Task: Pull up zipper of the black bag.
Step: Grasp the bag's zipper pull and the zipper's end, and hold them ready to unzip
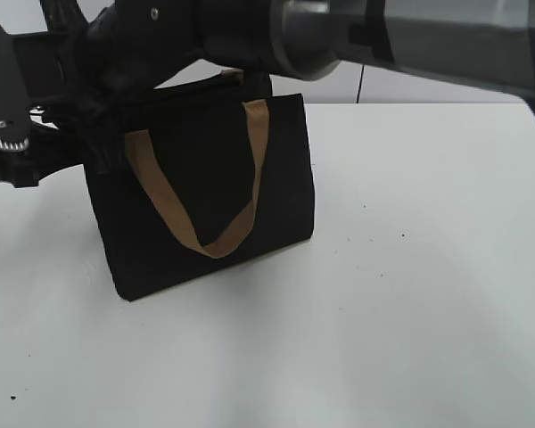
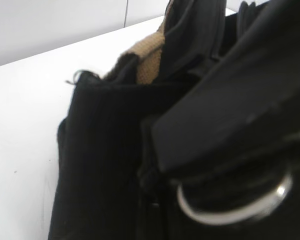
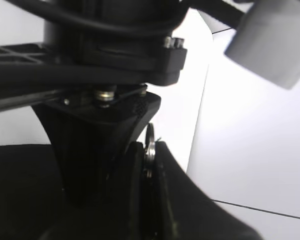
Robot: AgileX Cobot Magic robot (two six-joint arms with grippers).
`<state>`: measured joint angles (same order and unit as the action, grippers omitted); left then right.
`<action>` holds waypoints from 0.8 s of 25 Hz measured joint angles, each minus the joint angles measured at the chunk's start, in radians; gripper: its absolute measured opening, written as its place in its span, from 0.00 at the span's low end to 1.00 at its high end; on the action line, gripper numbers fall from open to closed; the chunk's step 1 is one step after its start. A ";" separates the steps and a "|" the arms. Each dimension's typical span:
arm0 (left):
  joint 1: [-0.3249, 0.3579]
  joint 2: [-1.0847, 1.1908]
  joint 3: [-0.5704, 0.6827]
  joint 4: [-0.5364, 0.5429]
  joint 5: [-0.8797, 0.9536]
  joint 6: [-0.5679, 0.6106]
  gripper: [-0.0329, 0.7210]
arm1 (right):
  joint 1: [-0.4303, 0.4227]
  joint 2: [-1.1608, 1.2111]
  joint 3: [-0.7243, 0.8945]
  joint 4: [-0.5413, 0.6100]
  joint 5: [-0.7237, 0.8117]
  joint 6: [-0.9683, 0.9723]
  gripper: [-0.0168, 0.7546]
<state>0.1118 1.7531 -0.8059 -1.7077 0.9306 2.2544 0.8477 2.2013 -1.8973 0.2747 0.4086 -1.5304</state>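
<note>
The black bag [image 1: 205, 178] stands upright on the white table, with a tan webbing handle [image 1: 250, 169] hanging down its front. My left gripper [image 1: 87, 125] is at the bag's upper left corner and looks shut on the fabric. In the left wrist view its jaws are lost against the black bag [image 2: 100, 165]. My right gripper [image 3: 150, 165] reaches across the bag's top and is shut on the zipper's silvery ring pull [image 3: 150, 145]. That gripper also shows in the left wrist view [image 2: 230, 214]. The zip line itself is hidden among black fabric.
The white table [image 1: 410, 267] stretches to the right and front of the bag. A pale wall stands behind it. The right arm's grey tube [image 1: 428, 40] crosses the top of the exterior view.
</note>
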 joint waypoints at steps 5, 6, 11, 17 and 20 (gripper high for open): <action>0.000 0.000 0.000 -0.002 -0.010 -0.004 0.08 | -0.001 -0.016 0.000 -0.001 0.012 0.125 0.04; 0.000 0.000 0.000 -0.006 -0.019 -0.009 0.08 | -0.001 -0.021 0.000 -0.002 0.029 0.177 0.04; -0.002 -0.012 -0.002 -0.013 -0.031 -0.039 0.08 | -0.003 -0.057 0.003 -0.010 0.089 0.421 0.04; -0.004 -0.020 -0.007 0.014 -0.034 -0.084 0.08 | -0.005 -0.076 0.007 -0.021 0.100 0.685 0.04; -0.005 -0.020 -0.009 0.044 -0.051 -0.125 0.08 | -0.008 -0.076 0.012 -0.021 0.099 0.751 0.04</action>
<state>0.1064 1.7326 -0.8147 -1.6634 0.8798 2.1289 0.8395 2.1249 -1.8858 0.2539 0.5076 -0.7793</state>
